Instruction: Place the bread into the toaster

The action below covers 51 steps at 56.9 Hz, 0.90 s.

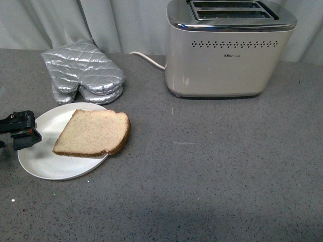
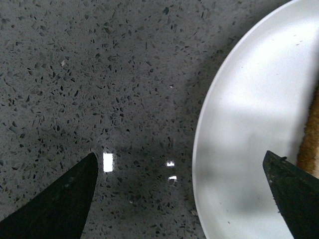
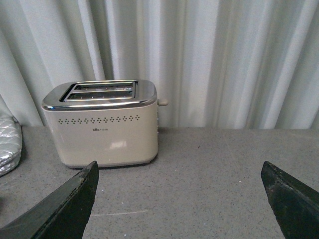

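Note:
A slice of light-brown bread (image 1: pixel 93 133) with a darker crust lies flat on a white plate (image 1: pixel 38 156) at the front left of the counter. The beige toaster (image 1: pixel 227 55) with a chrome top and two empty slots stands at the back right, and it also shows in the right wrist view as the toaster (image 3: pixel 102 127). My left gripper (image 1: pixel 20 130) hovers open at the plate's left edge, apart from the slice. In the left wrist view the left gripper (image 2: pixel 182 162) straddles the plate's rim (image 2: pixel 199 149), with a sliver of bread (image 2: pixel 311 144) at the side. My right gripper (image 3: pixel 179 172) is open and empty.
Two silver quilted oven mitts (image 1: pixel 83 73) lie stacked behind the plate. A white cord (image 1: pixel 149 59) runs from the toaster's left side. A pale curtain (image 1: pixel 101 20) closes off the back of the grey speckled counter (image 1: pixel 212 171).

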Available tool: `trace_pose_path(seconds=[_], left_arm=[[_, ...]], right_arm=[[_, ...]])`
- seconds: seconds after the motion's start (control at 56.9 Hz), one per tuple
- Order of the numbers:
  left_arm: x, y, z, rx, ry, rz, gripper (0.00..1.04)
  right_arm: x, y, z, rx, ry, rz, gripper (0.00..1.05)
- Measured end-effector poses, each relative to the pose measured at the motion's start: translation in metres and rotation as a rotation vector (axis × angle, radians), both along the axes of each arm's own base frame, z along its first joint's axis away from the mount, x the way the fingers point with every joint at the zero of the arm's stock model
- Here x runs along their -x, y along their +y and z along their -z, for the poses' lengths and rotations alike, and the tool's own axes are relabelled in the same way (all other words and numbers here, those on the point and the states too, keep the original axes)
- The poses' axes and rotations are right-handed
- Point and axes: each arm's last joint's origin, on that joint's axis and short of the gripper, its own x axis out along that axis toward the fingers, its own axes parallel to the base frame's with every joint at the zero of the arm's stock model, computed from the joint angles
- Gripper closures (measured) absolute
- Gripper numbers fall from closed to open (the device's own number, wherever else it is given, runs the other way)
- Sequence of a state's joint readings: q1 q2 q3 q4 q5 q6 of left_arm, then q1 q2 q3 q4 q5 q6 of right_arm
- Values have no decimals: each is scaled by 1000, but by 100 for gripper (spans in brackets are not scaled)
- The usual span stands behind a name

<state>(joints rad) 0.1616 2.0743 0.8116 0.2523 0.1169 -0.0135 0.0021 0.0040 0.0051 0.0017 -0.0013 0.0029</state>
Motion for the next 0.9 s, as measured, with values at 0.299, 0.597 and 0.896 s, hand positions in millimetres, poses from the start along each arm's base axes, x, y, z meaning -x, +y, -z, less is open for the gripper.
trace_pose_path(seconds=[0.299,0.597,0.896], left_arm=[[-6,3,0,50,16,-58,70],[-7,-5,-7,81,10,-57,102],[-7,-36,-40,218,-62,-52,102]], right_arm=[[0,0,0,0,0,0,10],[0,0,0,0,0,0,10],[0,0,0,0,0,0,10]])
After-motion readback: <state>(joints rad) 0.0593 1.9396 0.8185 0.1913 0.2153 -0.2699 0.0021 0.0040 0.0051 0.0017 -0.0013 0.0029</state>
